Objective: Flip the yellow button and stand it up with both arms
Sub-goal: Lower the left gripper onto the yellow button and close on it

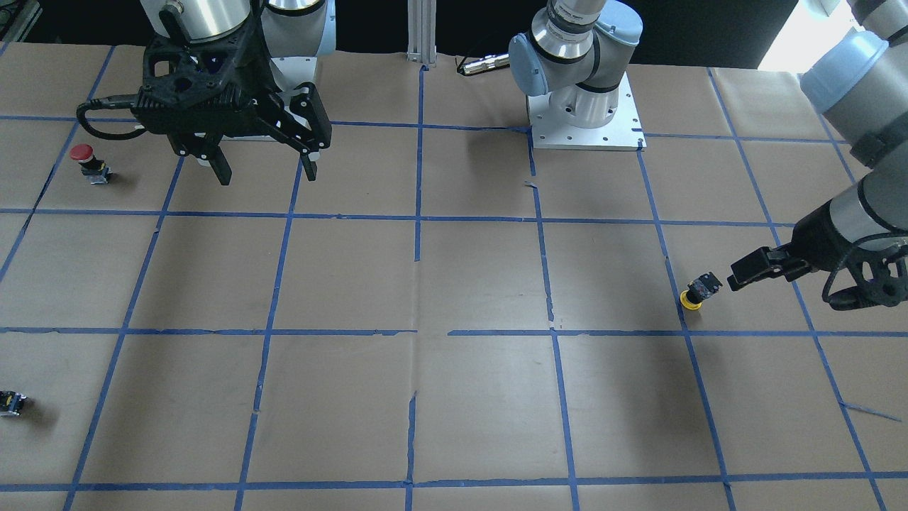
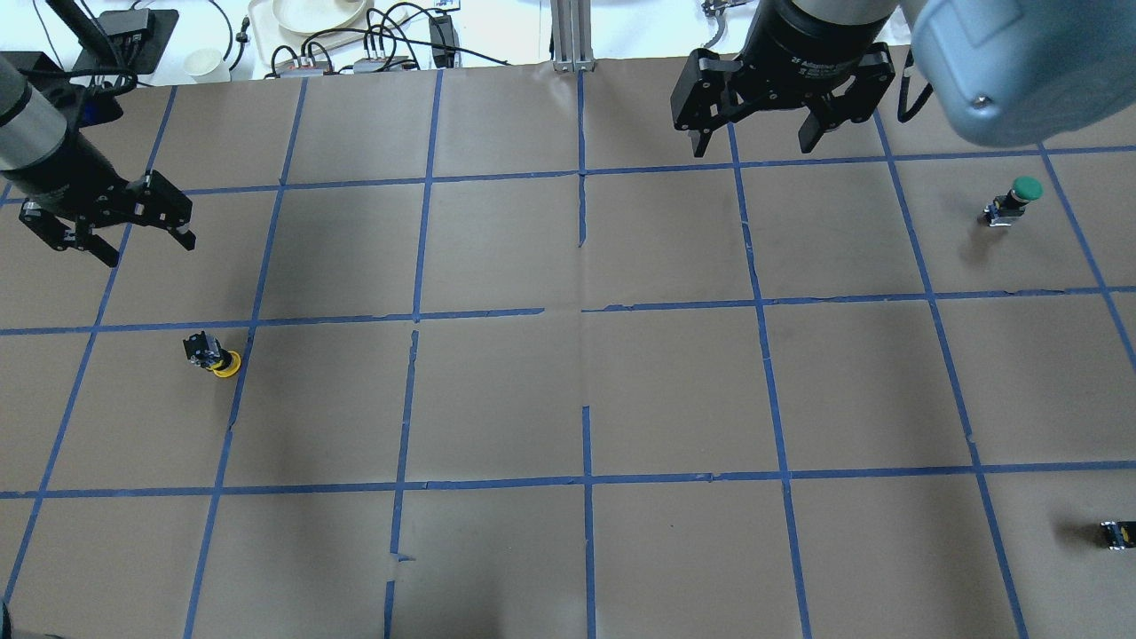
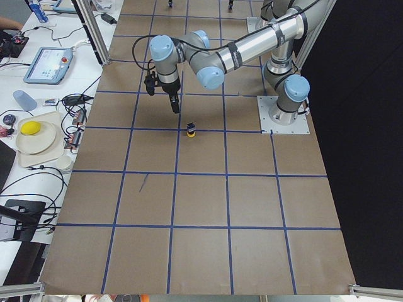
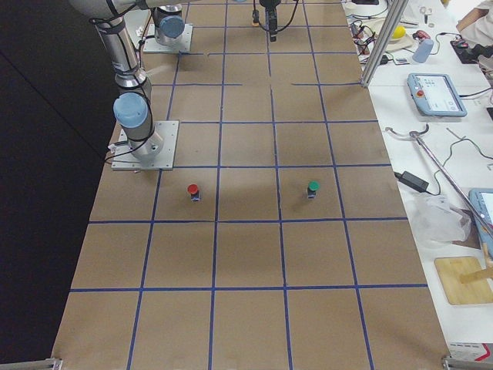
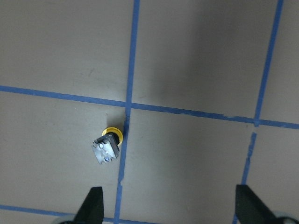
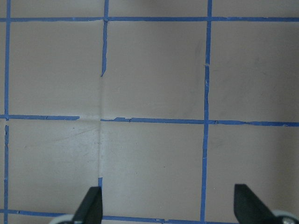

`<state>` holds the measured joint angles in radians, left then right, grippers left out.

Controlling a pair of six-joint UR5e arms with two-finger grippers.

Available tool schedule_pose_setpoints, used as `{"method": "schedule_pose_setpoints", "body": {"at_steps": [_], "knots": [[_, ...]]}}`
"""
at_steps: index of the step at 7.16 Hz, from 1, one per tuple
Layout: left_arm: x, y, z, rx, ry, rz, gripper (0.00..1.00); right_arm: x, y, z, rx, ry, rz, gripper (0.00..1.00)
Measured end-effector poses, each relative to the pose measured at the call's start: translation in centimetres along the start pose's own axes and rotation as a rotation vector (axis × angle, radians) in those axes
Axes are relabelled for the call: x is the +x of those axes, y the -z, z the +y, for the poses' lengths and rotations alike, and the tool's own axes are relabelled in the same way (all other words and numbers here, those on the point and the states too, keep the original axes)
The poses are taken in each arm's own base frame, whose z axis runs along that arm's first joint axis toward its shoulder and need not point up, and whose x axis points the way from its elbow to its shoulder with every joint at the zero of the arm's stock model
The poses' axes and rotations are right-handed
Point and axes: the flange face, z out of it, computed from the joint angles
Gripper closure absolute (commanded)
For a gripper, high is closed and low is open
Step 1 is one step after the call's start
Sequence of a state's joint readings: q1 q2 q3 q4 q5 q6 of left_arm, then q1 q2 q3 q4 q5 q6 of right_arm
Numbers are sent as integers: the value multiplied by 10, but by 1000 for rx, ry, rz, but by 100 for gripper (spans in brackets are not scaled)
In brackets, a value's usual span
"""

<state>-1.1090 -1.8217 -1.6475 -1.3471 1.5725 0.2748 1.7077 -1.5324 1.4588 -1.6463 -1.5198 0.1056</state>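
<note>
The yellow button [image 2: 213, 353] rests tilted on the brown paper with its yellow cap down and its black and grey body up. It also shows in the front view [image 1: 699, 291], the left side view [image 3: 191, 130] and the left wrist view [image 5: 108, 144]. My left gripper [image 2: 146, 248] is open and empty, hovering above and just beyond the button, apart from it [image 1: 738, 275] [image 5: 169, 207]. My right gripper [image 2: 754, 142] is open and empty, high over the far right half of the table [image 1: 267, 172] [image 6: 168, 207].
A red-capped button [image 1: 89, 162] stands on the robot's right side near the right arm's base. A green-capped button [image 2: 1016, 200] stands farther out on that side. The red-capped button's dark body shows at the right edge of the top view. Blue tape lines grid the brown paper.
</note>
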Motion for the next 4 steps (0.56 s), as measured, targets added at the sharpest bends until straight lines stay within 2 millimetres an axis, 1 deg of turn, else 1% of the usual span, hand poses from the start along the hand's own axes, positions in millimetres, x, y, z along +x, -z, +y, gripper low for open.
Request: {"method": "schedule_pose_setpoints", "body": {"at_steps": [1, 2, 3, 4], "knots": [[-8, -30, -1, 6, 7, 0, 0, 0, 0, 0, 1, 0, 0, 1], [-10, -56, 4, 13, 17, -1, 0, 0, 0, 0, 1, 0, 0, 1], [-10, -74, 11, 3, 31, 0, 0, 0, 0, 0, 1, -1, 0, 2], [-14, -86, 17, -13, 49, 0, 0, 0, 0, 0, 1, -1, 0, 2]]}}
